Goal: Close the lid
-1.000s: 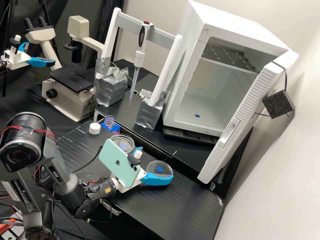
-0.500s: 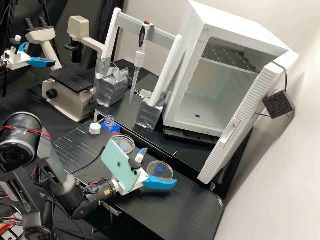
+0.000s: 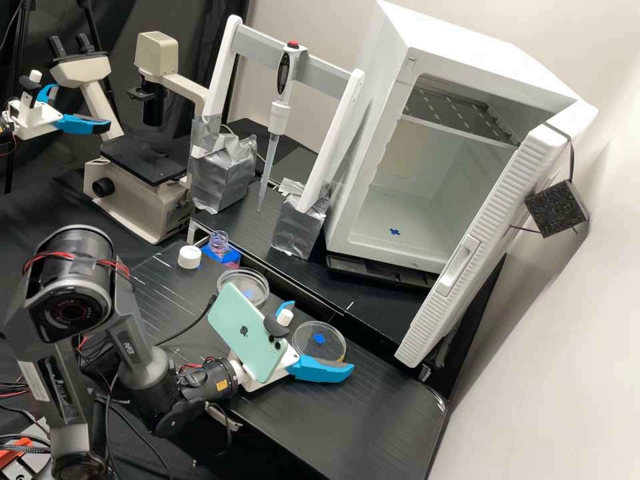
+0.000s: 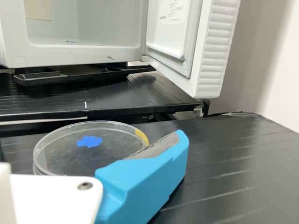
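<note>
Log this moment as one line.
Fingers: open | one dish: on bench, near fingers | cap: off bottle | cabinet door: open

A lab, with microscope [image 3: 148,153], pipette [image 3: 279,117] and incubator [image 3: 360,153].

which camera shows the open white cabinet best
The high view: the cabinet appears nearly whole, with its inner shelf and open door. The wrist view shows its lower front and the door's lower part.

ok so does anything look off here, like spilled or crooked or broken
I see no obvious spill or damage. Two things look unfinished: the white cabinet's door hangs wide open, and the small bottle stands open, its white cap beside it on the bench. Either may be intentional.
</note>
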You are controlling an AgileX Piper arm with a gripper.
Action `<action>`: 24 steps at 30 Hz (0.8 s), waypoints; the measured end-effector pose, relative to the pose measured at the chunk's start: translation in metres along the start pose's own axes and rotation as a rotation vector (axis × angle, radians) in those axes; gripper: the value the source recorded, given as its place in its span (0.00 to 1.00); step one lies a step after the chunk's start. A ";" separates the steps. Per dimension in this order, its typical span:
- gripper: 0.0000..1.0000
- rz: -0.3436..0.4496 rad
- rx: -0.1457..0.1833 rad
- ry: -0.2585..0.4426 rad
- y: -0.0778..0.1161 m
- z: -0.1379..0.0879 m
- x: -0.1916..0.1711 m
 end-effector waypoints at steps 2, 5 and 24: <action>0.00 0.003 -0.003 0.004 0.000 0.000 0.001; 0.00 0.007 0.000 0.008 0.000 0.000 0.003; 0.00 0.016 0.000 0.005 0.000 0.000 0.004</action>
